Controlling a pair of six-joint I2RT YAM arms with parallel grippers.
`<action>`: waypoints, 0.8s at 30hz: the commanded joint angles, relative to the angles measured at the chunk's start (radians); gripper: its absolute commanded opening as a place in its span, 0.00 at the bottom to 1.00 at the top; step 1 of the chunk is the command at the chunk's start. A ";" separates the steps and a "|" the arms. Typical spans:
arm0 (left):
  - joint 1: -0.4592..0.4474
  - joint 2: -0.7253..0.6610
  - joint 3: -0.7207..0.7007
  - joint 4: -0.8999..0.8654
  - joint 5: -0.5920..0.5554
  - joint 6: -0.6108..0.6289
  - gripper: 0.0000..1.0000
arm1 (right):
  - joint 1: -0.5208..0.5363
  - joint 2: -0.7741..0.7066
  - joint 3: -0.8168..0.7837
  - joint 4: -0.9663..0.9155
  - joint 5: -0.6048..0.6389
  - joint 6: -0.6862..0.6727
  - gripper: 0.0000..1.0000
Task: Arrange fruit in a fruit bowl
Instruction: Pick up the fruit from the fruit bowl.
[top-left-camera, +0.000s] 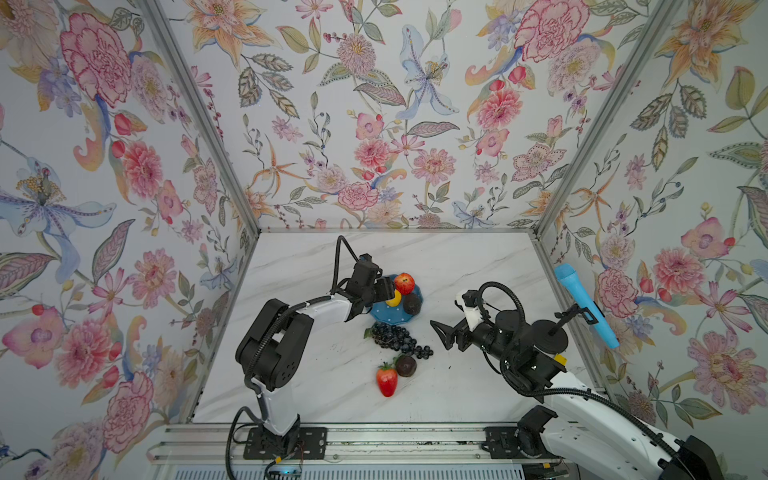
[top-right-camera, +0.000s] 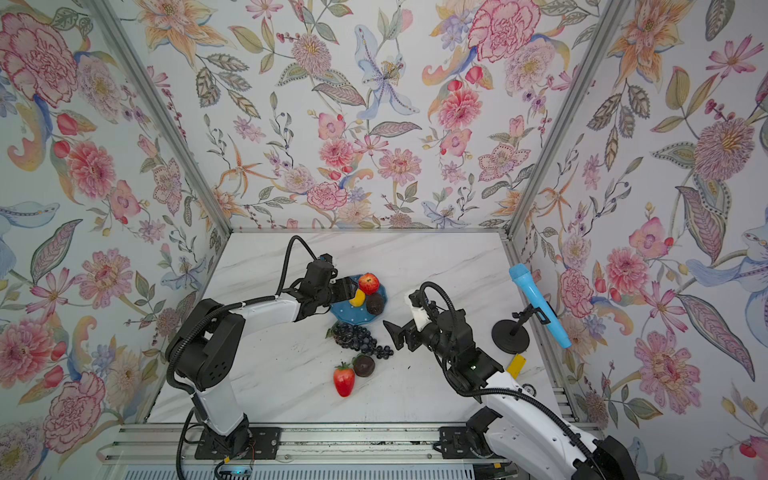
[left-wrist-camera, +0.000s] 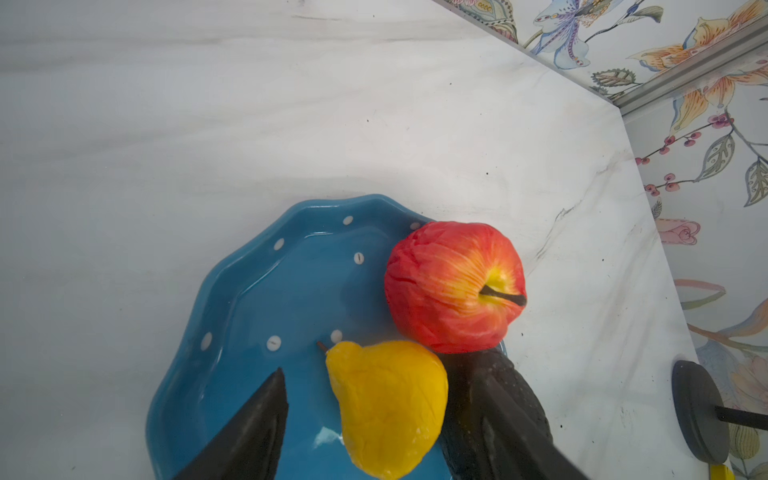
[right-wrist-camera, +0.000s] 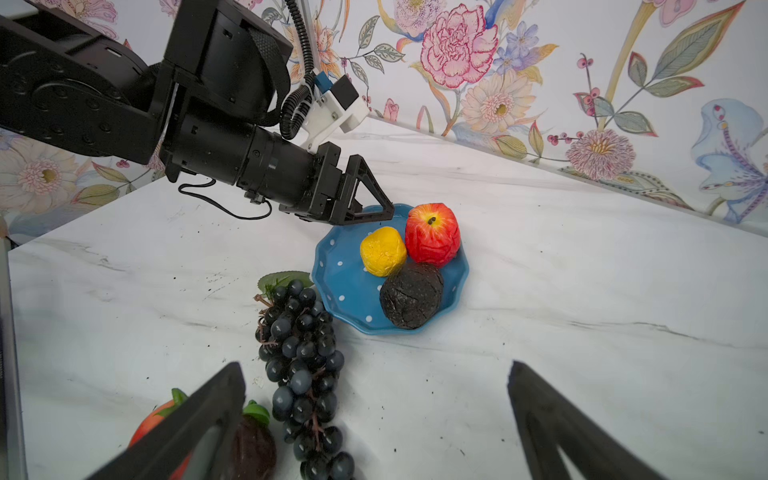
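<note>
The blue polka-dot fruit bowl (top-left-camera: 384, 320) (left-wrist-camera: 249, 299) (right-wrist-camera: 332, 266) holds a red-yellow apple (top-left-camera: 404, 283) (left-wrist-camera: 449, 286), a small yellow fruit (top-left-camera: 394, 298) (left-wrist-camera: 386, 407) (right-wrist-camera: 382, 251) and a blackish avocado (top-left-camera: 412, 303) (right-wrist-camera: 411, 301). My left gripper (top-left-camera: 388, 291) (left-wrist-camera: 374, 374) hovers over the bowl, open, its fingers either side of the yellow fruit with a gap showing. On the table in front of the bowl lie the grape bunch (top-left-camera: 395, 338) (right-wrist-camera: 301, 353), a round brown-purple fruit (top-left-camera: 406, 365) (right-wrist-camera: 253, 449) and a strawberry (top-left-camera: 386, 380). My right gripper (top-left-camera: 442, 332) (right-wrist-camera: 374, 365) stands open, empty, right of the grapes.
A light-blue toy microphone (top-left-camera: 586, 305) leans on a black stand (top-left-camera: 548, 336) by the right wall. Floral walls close the table on three sides. A small yellow block (top-right-camera: 515, 365) lies near the right arm.
</note>
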 joint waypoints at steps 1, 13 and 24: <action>-0.026 -0.002 0.034 -0.088 -0.043 0.047 0.73 | 0.008 -0.004 0.000 -0.002 0.011 -0.008 0.99; -0.070 0.096 0.140 -0.201 -0.085 0.178 0.67 | 0.012 -0.005 0.001 -0.002 0.013 -0.008 0.99; -0.085 0.114 0.171 -0.248 -0.185 0.252 0.51 | 0.015 -0.006 -0.001 -0.005 0.017 -0.008 0.99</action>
